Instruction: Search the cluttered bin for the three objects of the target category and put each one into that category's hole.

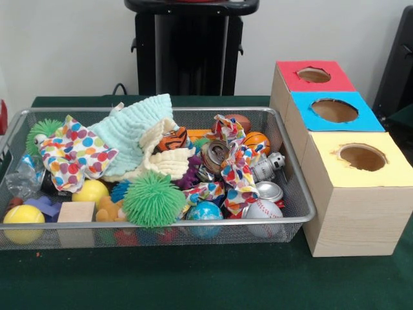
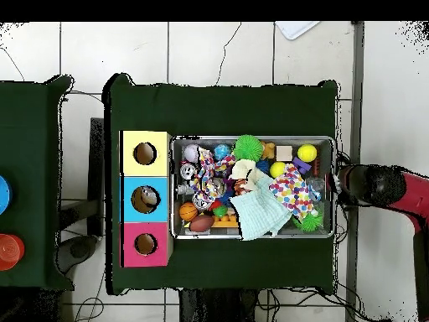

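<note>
- Plastic bag (image 1: 22,175): I can make out one clear, wrinkly bunch at the bin's left end in the front view, pressed against the mesh wall beside the polka-dot cloth (image 1: 74,155); from overhead it shows as a pale glint (image 2: 315,186) at the bin's right end.
- Other two bags: I cannot find them; I judge they lie under the cloths or toys.
- Bin (image 1: 293,187) sits on the green table, packed with balls, cans and a green spiky ball (image 1: 153,199).
- Red-topped hole (image 1: 313,75) is the farthest of the three box holes in the front view, off the bin's right end, so well apart from that bag, the whole bin length away.
- Arm (image 2: 381,189): overhead, the red and black arm reaches in from the right, its dark end just beside the bin's right wall, close to the bag's end.
- Gripper: I cannot tell its state; the front view shows none of it.
- My judgement: the bag lies just left of the arm's end overhead, a short reach; the carry afterwards runs along the bin's long axis.
</note>
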Motion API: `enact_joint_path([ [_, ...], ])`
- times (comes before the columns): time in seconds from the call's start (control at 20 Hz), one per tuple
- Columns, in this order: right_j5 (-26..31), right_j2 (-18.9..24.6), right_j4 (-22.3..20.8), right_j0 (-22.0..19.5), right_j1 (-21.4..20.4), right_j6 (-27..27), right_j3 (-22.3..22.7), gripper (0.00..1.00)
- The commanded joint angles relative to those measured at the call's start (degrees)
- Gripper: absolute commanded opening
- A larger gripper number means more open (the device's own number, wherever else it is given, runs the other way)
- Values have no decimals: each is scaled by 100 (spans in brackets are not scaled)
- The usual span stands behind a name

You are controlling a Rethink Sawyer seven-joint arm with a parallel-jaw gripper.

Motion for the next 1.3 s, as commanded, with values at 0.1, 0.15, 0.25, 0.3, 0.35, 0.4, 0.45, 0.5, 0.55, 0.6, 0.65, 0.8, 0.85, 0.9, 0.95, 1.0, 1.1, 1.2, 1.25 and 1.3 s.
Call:
enact_joint_path([
  [0.1,640,244,-59,150,285,-1571,103,0],
  [0.15,706,236,-43,156,162,-1576,154,0],
  [0.25,846,219,-9,171,-72,-1590,246,0],
  [0.3,886,208,17,142,-204,-1591,341,0],
  [0.35,900,206,37,95,-294,-1615,436,0],
  [0.4,914,204,58,48,-383,-1638,532,0],
  [0.45,929,201,62,43,-388,-1623,543,0],
  [0.5,943,198,67,39,-393,-1608,555,0],
  [0.55,957,195,72,35,-398,-1594,566,0],
  [0.6,971,191,77,31,-403,-1579,578,100],
  [0.65,871,176,78,-82,-476,-1585,766,100],
  [0.8,724,151,76,-177,-544,-1493,965,100],
  [0.85,680,149,81,-222,-562,-1480,1035,100],
  [0.9,659,156,75,-238,-561,-1470,1049,100],
  [0.95,638,163,70,-254,-560,-1460,1064,100],
  [1.0,617,170,65,-270,-559,-1450,1078,100],
  [1.1,461,189,23,-317,-418,-1399,1072,100],
  [1.2,357,222,20,-378,-290,-1341,1081,100],
  [1.25,316,230,3,-390,-237,-1317,1084,100],
  [1.3,276,223,-20,-327,-218,-1216,1111,100],
])
